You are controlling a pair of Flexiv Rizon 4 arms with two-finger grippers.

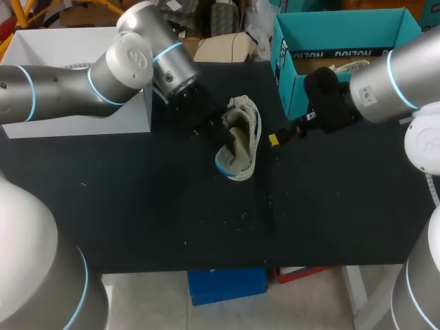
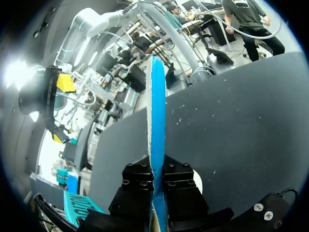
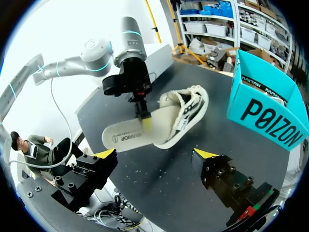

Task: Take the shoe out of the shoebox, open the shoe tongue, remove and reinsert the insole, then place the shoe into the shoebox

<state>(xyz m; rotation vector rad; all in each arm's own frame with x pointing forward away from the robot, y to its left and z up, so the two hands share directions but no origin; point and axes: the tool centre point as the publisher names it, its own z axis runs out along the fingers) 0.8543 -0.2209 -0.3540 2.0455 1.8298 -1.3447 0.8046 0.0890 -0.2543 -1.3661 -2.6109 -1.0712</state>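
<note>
Left jaws, on an arm (image 1: pixel 69 89) bent in from nine o'clock, pinch the insole (image 3: pixel 128 136) at the shoe (image 1: pixel 242 137); right jaws, three o'clock, gape apart.

Bright, even overhead light leaves faint shadows on the matte black tabletop (image 1: pixel 330 206). In 2 wrist views white glare washes out the room beyond the blue-edged beige insole (image 2: pixel 156 121).
</note>
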